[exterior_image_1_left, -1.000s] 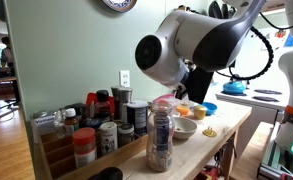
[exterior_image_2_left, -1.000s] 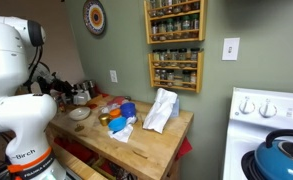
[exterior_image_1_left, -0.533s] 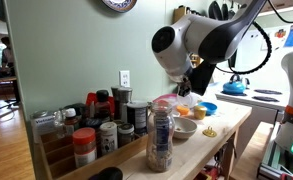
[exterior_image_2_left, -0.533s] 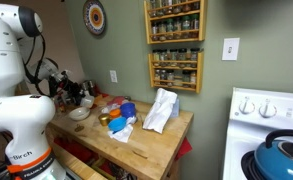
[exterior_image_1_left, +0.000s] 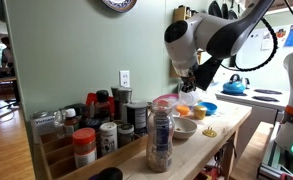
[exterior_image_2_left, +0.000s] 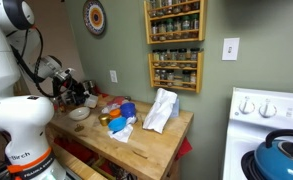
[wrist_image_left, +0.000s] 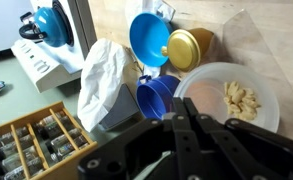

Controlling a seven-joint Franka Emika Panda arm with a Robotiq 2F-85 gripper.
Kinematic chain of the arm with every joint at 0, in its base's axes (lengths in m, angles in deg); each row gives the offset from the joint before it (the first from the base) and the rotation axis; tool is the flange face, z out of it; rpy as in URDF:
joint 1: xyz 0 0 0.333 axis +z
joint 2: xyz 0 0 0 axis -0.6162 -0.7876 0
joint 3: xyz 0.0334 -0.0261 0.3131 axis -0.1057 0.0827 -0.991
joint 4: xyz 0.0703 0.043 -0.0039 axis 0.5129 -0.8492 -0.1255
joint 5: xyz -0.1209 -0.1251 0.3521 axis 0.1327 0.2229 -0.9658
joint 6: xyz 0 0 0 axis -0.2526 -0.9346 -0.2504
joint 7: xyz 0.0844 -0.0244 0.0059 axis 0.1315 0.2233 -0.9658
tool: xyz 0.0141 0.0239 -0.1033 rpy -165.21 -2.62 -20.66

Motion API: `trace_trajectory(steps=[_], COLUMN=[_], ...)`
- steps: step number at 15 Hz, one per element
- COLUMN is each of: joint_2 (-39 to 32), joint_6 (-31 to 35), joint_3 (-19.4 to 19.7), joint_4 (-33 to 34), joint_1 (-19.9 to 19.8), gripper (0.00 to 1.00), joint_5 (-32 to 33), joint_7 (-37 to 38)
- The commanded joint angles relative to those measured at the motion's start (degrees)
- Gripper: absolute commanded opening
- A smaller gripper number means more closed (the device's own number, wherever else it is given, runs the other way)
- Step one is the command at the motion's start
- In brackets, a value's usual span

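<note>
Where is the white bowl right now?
In the wrist view the white bowl sits at the right, beside the blue cup and below the gold lid, right by the gripper.

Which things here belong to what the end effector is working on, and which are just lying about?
In hand: end effector, shut, over white bowl of pale pieces; blue cup beside it.
Lying about: blue dish, gold container, white bag, spice rack, blue kettle.
</note>
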Motion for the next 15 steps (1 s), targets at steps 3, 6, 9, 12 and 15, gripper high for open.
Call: trace_trajectory(steps=[3,6,9,12,15], joint_2=[-1.5,-1.1,-0.8,-0.4,0.3], joint_6=[3.4,9.5,19.0,25.2,27.6], joint_3=[0.6,2.1,3.5,4.8,5.9], joint_4=[-1.0,-2.4,-4.2,-6.0,-7.4], joint_1=[-6.4,-9.9,-13.0,-15.0,-16.2], gripper=[0.01,0.01,0.01,0.01,0.01], joint_5=[-0.9,-2.8,-6.7,-11.7,-16.2], joint_7=[-2.6,-7.2,-14.6,-21.9,-28.2])
